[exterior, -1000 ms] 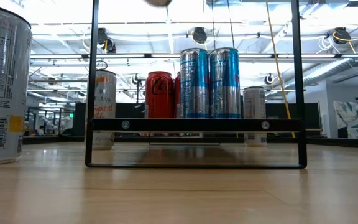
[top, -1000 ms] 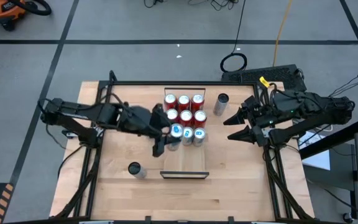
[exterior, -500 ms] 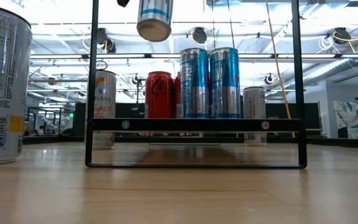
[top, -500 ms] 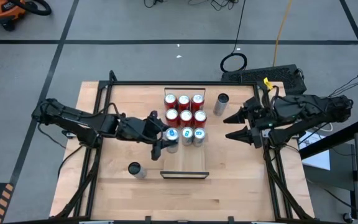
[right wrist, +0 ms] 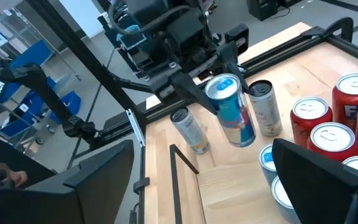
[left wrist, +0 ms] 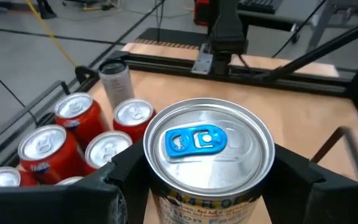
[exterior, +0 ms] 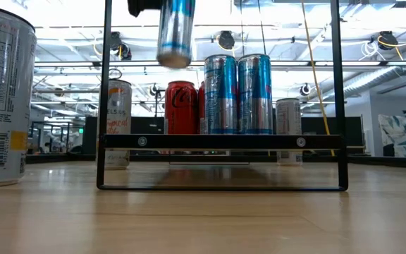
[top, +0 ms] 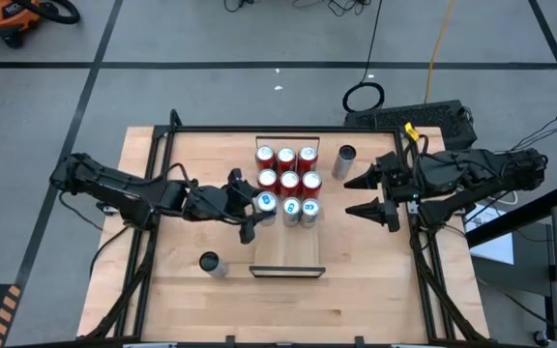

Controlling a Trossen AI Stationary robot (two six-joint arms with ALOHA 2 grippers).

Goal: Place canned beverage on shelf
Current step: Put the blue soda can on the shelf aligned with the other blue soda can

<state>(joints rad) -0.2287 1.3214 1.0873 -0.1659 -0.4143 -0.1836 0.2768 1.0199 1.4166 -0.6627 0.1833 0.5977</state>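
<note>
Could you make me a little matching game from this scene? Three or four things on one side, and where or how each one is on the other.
Things:
1. blue-tab can
2. red cans
3. right hand
4. grey can

Places or states:
A. open and holding nothing, at the right side of the table
B. standing alone on the table just right of the shelf
C. gripped in the left hand, lifted in the air
D. standing together at the shelf's far end

Pairs: 1-C, 2-D, 3-A, 4-B
</note>
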